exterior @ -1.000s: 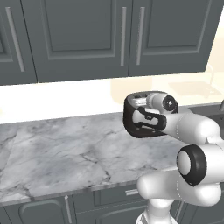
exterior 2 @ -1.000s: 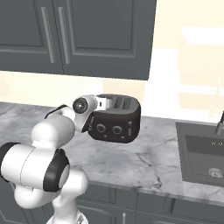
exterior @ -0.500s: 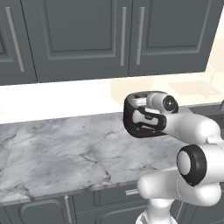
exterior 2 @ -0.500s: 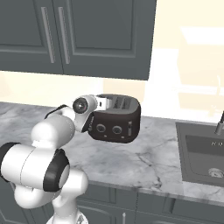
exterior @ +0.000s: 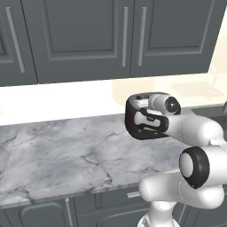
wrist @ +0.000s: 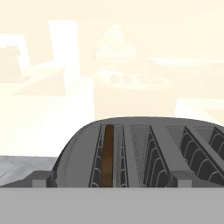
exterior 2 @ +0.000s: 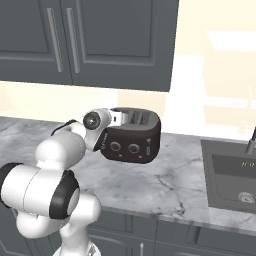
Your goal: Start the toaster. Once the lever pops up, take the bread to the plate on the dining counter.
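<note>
The dark toaster (exterior 2: 134,136) stands on the marble worktop (exterior 2: 165,180), its knobs facing the right base camera. In the hand view the toaster (wrist: 144,148) is seen from close above one end, looking along its slots. A dark brown slice of bread (wrist: 108,153) stands sunk in the leftmost slot. My gripper (wrist: 113,181) is open, with its fingertips (wrist: 41,177) wide apart at the toaster's near end. From the left base view my hand (exterior: 150,120) hides part of the toaster (exterior: 133,116). The plate and the dining counter are out of view.
Dark grey wall cabinets (exterior: 88,35) hang above the worktop (exterior: 57,150). A sink (exterior 2: 235,175) with a faucet (exterior 2: 251,140) is set into the counter to the toaster's right. Drawers (exterior: 111,201) run below the worktop edge.
</note>
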